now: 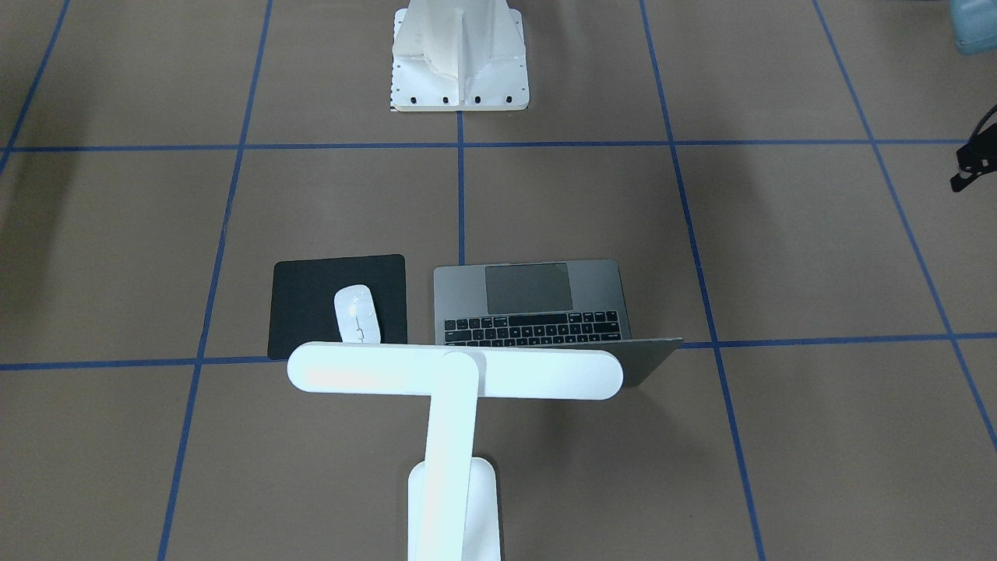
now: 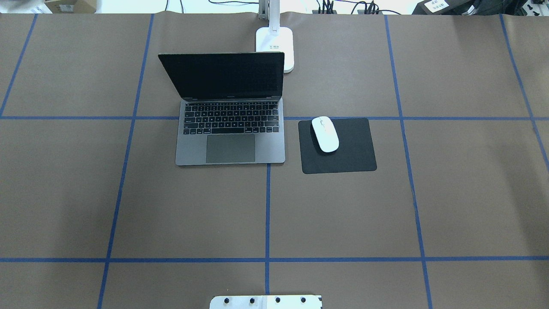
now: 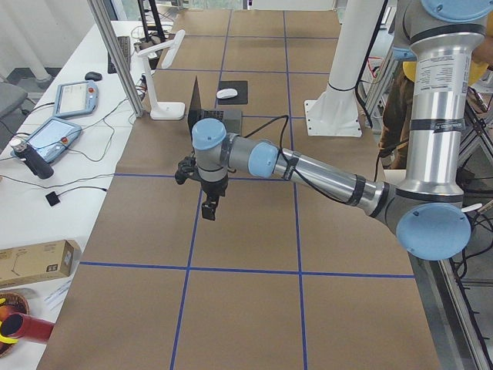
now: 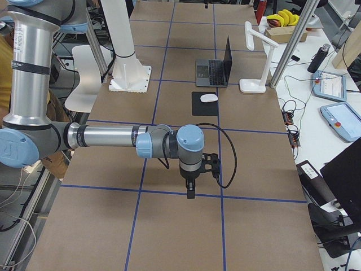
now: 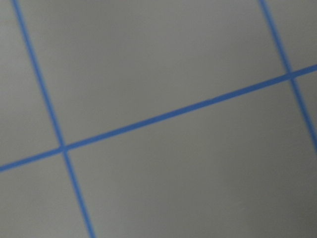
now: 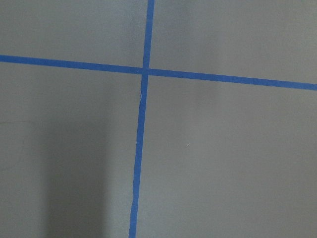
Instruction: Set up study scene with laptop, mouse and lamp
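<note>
Seemingly the scene is sitting arranged already: the laptop is standing open in the far half of the table, a little to the robot's left of centre, with its dark screen and keys facing the robot as a seated reader would want them. The mouse is lying on the black mat just beside the laptop's right side, toward the mat's nearer-to-laptop corner, which I judge suits a right hand. The lamp is standing behind the lid, its bar head reaching over the top of the screen, probably to throw light on the keys. The left gripper is hanging point-down over bare table well off toward the robot's left end, and the right gripper is doing likewise toward the right end; whether either pair of fingers is parted or closed I cannot tell, though neither seems to be carrying anything. Wide bare table is lying between the things and the white pedestal. The tight spots are the lamp base close behind the lid, near the far edge, and the mat's edge close to the laptop.
</note>
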Controlling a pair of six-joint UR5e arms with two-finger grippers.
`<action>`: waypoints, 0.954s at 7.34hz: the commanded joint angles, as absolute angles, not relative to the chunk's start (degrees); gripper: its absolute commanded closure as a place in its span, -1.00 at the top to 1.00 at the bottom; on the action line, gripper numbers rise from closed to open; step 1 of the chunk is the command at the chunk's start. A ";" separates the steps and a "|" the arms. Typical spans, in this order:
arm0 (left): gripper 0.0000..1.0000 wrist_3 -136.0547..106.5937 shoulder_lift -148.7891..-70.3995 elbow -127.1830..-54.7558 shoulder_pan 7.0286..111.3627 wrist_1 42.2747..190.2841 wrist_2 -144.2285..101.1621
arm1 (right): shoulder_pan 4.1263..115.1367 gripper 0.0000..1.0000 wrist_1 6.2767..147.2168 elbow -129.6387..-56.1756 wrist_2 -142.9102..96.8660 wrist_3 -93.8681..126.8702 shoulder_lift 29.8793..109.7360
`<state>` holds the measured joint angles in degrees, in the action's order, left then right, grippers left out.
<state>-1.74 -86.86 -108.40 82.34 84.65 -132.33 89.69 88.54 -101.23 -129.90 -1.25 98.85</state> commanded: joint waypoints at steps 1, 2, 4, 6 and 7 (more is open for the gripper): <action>0.99 1.38 -82.89 -107.05 88.31 86.13 -133.15 | 89.65 1.00 88.51 -101.16 -130.17 -1.14 98.79; 0.99 3.32 -81.66 -107.14 89.72 86.13 -133.15 | 89.65 1.00 88.51 -101.42 -130.17 -1.14 98.79; 0.99 4.21 -78.94 -107.75 90.44 88.57 -133.15 | 89.65 1.00 88.51 -101.60 -130.17 -1.14 98.70; 0.99 3.61 -78.49 -107.40 90.35 88.60 -134.55 | 89.65 1.00 88.42 -101.60 -130.17 -1.14 98.53; 0.99 3.78 -78.57 -107.32 90.35 88.59 -136.30 | 89.65 1.00 88.42 -101.69 -130.17 -1.23 98.35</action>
